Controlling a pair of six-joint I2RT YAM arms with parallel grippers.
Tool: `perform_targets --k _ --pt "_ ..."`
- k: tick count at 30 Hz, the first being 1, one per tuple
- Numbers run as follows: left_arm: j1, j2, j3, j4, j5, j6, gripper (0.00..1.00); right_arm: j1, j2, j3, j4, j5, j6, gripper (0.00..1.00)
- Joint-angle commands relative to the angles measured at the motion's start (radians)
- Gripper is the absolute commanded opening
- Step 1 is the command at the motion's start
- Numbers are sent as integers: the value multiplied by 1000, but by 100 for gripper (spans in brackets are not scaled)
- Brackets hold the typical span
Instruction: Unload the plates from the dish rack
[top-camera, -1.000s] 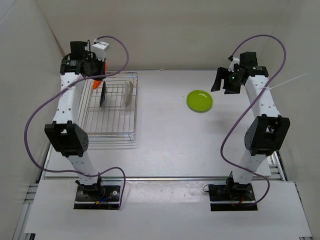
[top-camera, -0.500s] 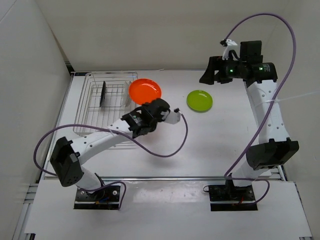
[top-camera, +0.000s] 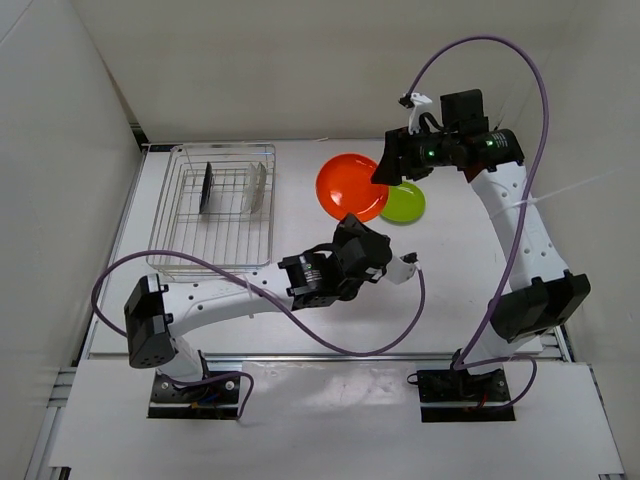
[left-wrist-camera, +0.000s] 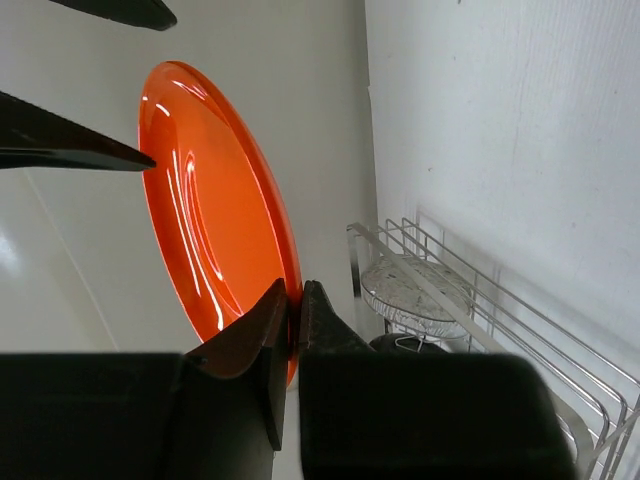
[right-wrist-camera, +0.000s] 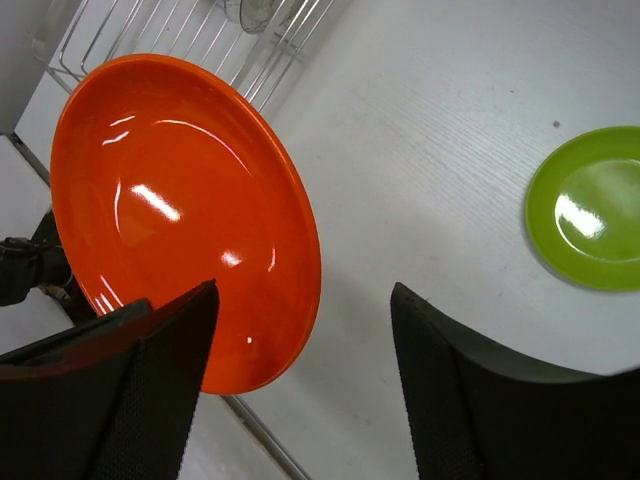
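1. Finding the left gripper (top-camera: 355, 222) nearest, at mid-table (top-camera: 440, 290), clamped shut on the near rim of the orange plate (top-camera: 350, 185)
2. Seen from the left wrist as two dark fingertips (left-wrist-camera: 268, 310) nipping the plate's lower edge, with the plate standing almost on edge
3. Held clear of the table, glossy hollow face turned toward the right wrist camera
4. Lying flat just right of it, partly hidden in the top view: green plate (top-camera: 410, 205), released and alone on the table
5. Left of all this, rack (top-camera: 160, 240), with a black plate (top-camera: 206, 188) and a clear plate (top-camera: 258, 187) upright near its far end, side by side but apart
6. Farthest, reaching in from the right: right gripper (top-camera: 390, 165), jaws spread wide and grasping nothing, close at the orange plate's far rim
7. Cannot tell whether either right finger (right-wrist-camera: 150, 390) touches that rim
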Motion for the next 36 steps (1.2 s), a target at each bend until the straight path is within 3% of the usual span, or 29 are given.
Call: perform_targets --k 1,4,9,12,13,16,20,23,25,33,36 --pt "-12 2 43 44 -57 13 11 4 5 -14 34 2 -9 71" --pt "-12 12 52 57 -57 22 11 4 5 -23 34 2 -9 53" --pt "-12 22 43 133 -57 71 11 4 5 -32 34 -39 -9 52" --pt "-12 34 54 145 -66 71 11 4 5 -44 34 -50 -9 43" --pt "-12 45 54 145 -67 71 11 4 5 -45 34 -50 -9 27" --pt "-3 54 54 145 -67 71 11 4 5 -54 34 -33 0 5" --pt "8 72 72 84 -67 33 11 4 -5 -54 34 7 10 0" --pt "18 81 104 -34 -76 -47 47 -5 -5 -54 56 72 31 0" --pt "29 72 132 -91 -59 -101 63 -29 6 -63 70 111 40 0" --pt "202 -23 101 -203 -16 -193 69 -210 118 -81 171 142 103 0" --pt "297 -70 80 -223 22 -207 84 -273 175 -69 211 186 114 0"
